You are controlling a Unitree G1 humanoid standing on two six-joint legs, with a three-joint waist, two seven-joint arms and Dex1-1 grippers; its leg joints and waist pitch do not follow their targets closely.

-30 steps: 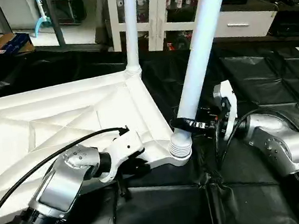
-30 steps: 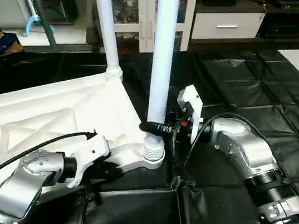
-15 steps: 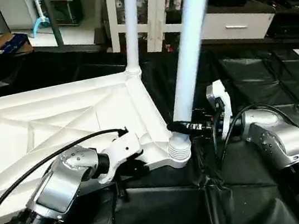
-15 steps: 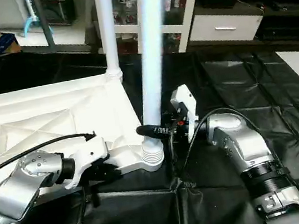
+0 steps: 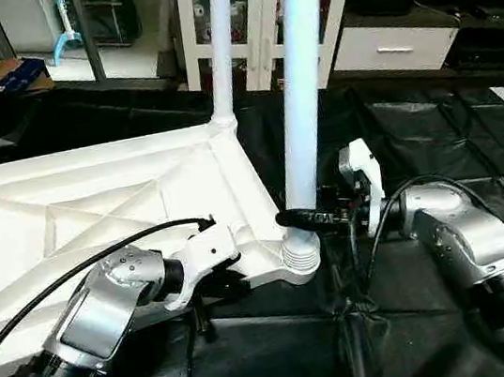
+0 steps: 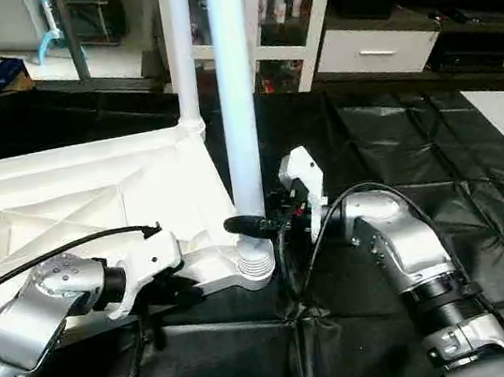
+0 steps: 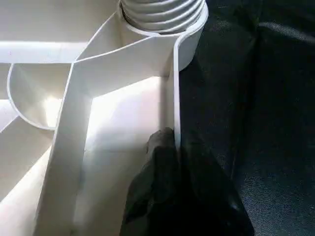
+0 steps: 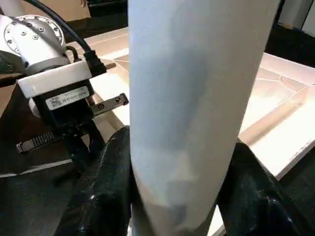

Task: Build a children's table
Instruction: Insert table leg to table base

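Long white tubular leg (image 5: 300,96) now upright in near-right corner socket (image 5: 301,255) (was tilted); right gripper (image 5: 309,219) clamped on it, left gripper (image 7: 173,147) pinches white ribbed plastic top (image 5: 94,207) rim.

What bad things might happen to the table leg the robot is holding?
The leg is held by the right gripper just above the corner socket, so it might go in crooked and jam. The left gripper pinches only the thin rim of the table top, which might slip or shift.

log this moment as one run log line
left gripper: shut on top rim | right gripper: shut on leg, upright in near corner socket
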